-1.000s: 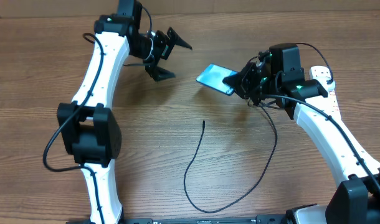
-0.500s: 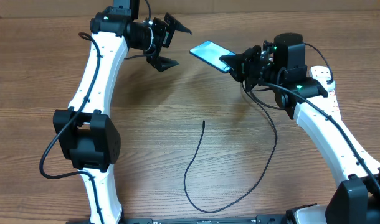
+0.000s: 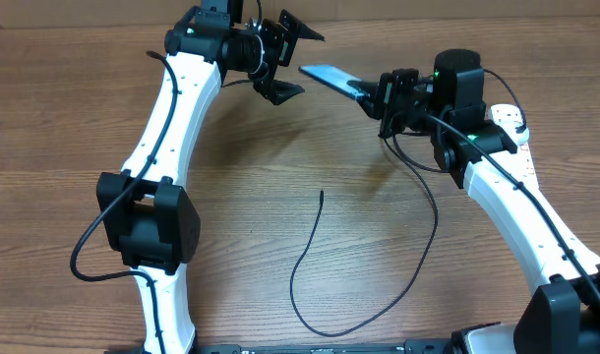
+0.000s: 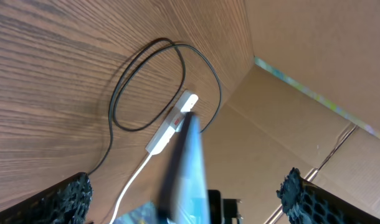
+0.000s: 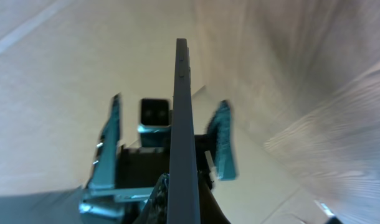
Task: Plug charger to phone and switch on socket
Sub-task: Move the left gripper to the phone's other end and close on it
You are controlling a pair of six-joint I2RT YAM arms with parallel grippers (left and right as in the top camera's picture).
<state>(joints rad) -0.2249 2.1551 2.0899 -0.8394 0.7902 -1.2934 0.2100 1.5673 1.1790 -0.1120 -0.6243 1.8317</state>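
**Right gripper holding the phone aloft; charger not yet connected, socket not yet switched.**

The right gripper point(image 3: 372, 91) is clenching one end of the phone point(image 3: 330, 77), holding it clear of the bench point(image 3: 64, 118) with its free end pointing at the left gripper point(image 3: 302, 61). The left gripper is standing fully released, its jaws flanking the phone's free end without visibly touching it. The charger point(image 3: 318, 211) is lying loose on the bench, its connector tip well apart from the phone. The socket point(image 4: 172, 123) is resting by the right arm, with nothing touching its switches. Judged from this layout, no task step is complete: seating the connector in the phone and switching the socket on are both outstanding.
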